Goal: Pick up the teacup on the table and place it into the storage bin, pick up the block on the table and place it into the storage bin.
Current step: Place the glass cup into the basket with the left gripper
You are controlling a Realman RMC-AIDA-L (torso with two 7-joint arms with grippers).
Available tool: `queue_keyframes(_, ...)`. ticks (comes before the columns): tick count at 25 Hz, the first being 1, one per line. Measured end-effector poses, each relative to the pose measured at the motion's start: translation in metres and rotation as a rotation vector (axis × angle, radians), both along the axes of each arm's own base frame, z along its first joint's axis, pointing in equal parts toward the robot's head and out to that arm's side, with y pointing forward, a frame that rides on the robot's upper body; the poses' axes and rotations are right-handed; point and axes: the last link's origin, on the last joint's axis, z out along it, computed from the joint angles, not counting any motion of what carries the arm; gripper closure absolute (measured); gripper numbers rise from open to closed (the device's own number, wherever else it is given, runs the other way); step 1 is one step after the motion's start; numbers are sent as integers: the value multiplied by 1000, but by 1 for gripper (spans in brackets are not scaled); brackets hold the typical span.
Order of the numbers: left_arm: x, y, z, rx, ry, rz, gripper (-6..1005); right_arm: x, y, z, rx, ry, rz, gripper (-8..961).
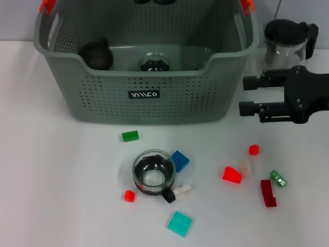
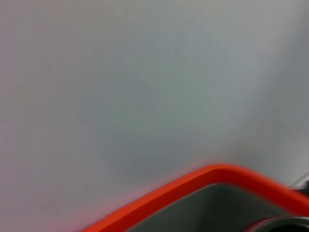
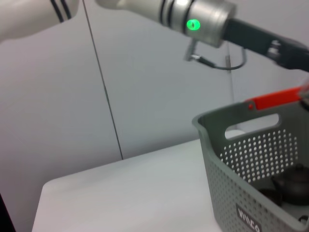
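The glass teacup [image 1: 153, 174] with a black handle stands upright on the white table, in front of the storage bin [image 1: 144, 103]. Close around it lie a blue block [image 1: 180, 160], a small red block [image 1: 129, 195], a white block [image 1: 182, 191] and a teal block [image 1: 179, 223]. My right gripper [image 1: 247, 95] hangs open beside the bin's right wall, its fingers pointing toward the bin and holding nothing. The left arm [image 3: 203, 19] reaches over the bin's back edge; its gripper shows at the right wrist view's upper right. The bin [image 3: 251, 169] also fills the right wrist view's corner.
A glass teapot with a black lid [image 1: 288, 41] stands behind my right gripper. Inside the bin lie a dark round object [image 1: 96, 54] and a glass cup [image 1: 154, 63]. A green block [image 1: 130, 136] and several red and green blocks [image 1: 232, 175] are scattered at the right.
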Motion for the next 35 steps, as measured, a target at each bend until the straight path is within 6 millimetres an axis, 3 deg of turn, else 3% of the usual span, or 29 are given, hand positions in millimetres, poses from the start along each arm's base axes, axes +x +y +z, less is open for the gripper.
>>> queue_keyframes(5,-11,17,-32,55,131,42,950,1,0,-5,-3,-16,-6,246)
queue_keyframes(12,-19,19,-58,104,223,38,954,1,1,-6,2,-18,-9,247)
queue_keyframes(19,-20,16,-71,122,278,12,953,2,4,-7,18,-27,-16,247)
queue_keyframes(35,-28,9,-81,104,319,15,950,2,6,-8,32,-33,-12,246)
